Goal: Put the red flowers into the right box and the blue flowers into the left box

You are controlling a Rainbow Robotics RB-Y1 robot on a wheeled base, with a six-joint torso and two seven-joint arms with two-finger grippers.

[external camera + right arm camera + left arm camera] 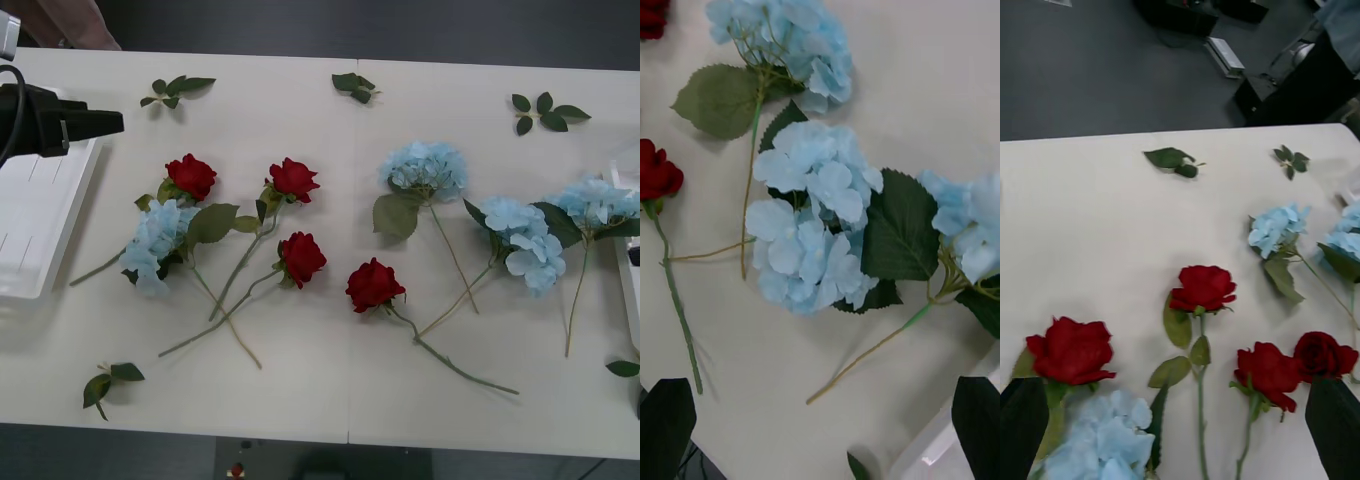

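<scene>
On the white table (330, 390) lie four red flowers (372, 284) and four blue flowers (425, 168), none in a box. Three roses sit left of centre with one blue cluster (155, 240) touching their stems; the fourth rose is near centre. The other three blue heads lie to the right, the rightmost (594, 203) just beside the right box (628, 285) at the table's right edge. Left box (40, 215) sits at the left edge with no flowers in it. Left gripper (1180, 431) hovers over the left box, fingers (1022, 424) spread wide, holding nothing. Right gripper (824, 427) hangs above the right box, fingers (977, 424) wide apart, holding nothing. Loose leaf sprigs (175, 90) lie scattered around.
</scene>
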